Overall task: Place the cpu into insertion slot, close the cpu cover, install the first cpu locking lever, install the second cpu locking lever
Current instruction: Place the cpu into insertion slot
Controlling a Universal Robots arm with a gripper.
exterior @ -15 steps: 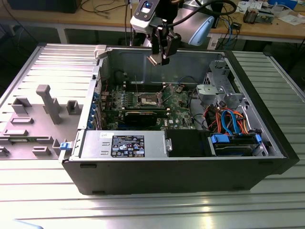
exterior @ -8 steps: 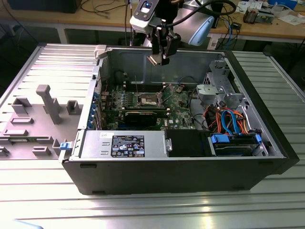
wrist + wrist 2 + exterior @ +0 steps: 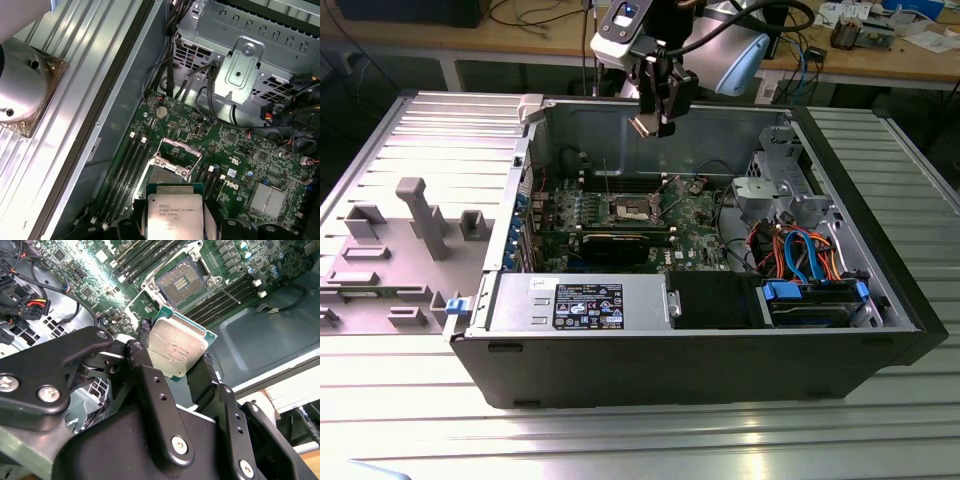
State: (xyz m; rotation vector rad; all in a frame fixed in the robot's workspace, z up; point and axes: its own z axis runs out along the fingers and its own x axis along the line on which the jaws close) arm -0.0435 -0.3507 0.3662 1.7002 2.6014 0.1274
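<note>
Item: cpu placement, first step in hand. The gripper (image 3: 653,118) hung above the open case (image 3: 670,350), over its far middle, fingers (image 3: 150,370) clamped on two opposite edges of the cpu (image 3: 176,351). The cpu was held off the board, metal face toward the wrist cameras, not yet seated. In the first wrist view the cpu (image 3: 175,215) sat just short of the slot (image 3: 167,176) along the line of sight, well above it by the exterior view's showing. The slot (image 3: 182,282) lay bare on the green board (image 3: 240,150), dark centre exposed, ringed by a silvery rim. The cover (image 3: 179,150) seemed to stand tipped up at the slot's far edge, though the angle left that uncertain; the levers could not be picked out with confidence. Judgement: cover and both levers not yet done. The step in hand called for squaring the cpu's edges to the slot's rim and bringing it down level, without tilt, since the contacts beneath looked fine and easily bent. Writing: several lines of dark print on the cpu's face; a white logo printed on the board near the heatsink (image 3: 270,200); a dark label (image 3: 588,305) with white print on the power supply at the case's near side, toward the exterior view's left. Wording not transcribed.
</note>
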